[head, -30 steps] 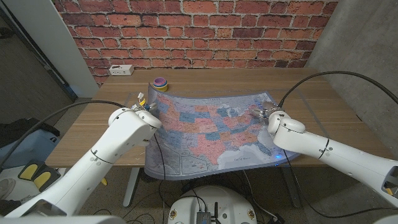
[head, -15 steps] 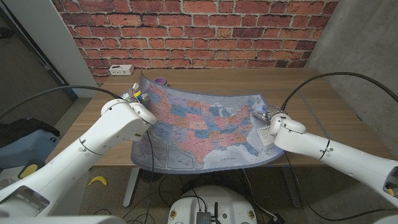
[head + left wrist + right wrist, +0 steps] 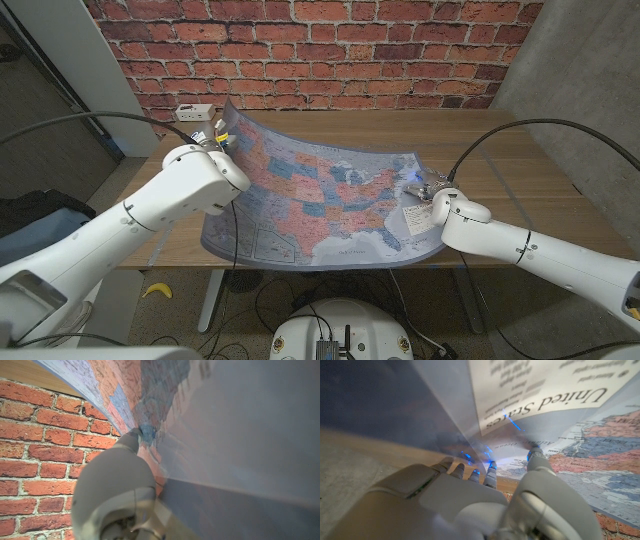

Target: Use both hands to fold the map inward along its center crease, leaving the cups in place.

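Note:
A colourful United States map (image 3: 320, 205) lies spread across the wooden table (image 3: 500, 150). Its left side is lifted off the wood and its near edge hangs past the table's front. My left hand (image 3: 207, 140) holds the raised left edge near the back left corner. In the left wrist view a fingertip (image 3: 134, 436) presses against the curved sheet (image 3: 240, 425). My right hand (image 3: 428, 195) rests against the map's right edge just above the table. In the right wrist view its fingers (image 3: 490, 472) lie on the sheet below the "United States" title box (image 3: 545, 390). The lifted sheet hides the cups.
A white power strip (image 3: 192, 112) sits at the table's back left, close to the raised map corner. A brick wall stands behind the table. Bare wood stretches to the right of the map. A yellow object (image 3: 155, 290) lies on the floor.
My left hand has lifted the map's left edge up and outward to the left. The sheet now covers the cups at the back. My right hand has slid slightly nearer with its edge.

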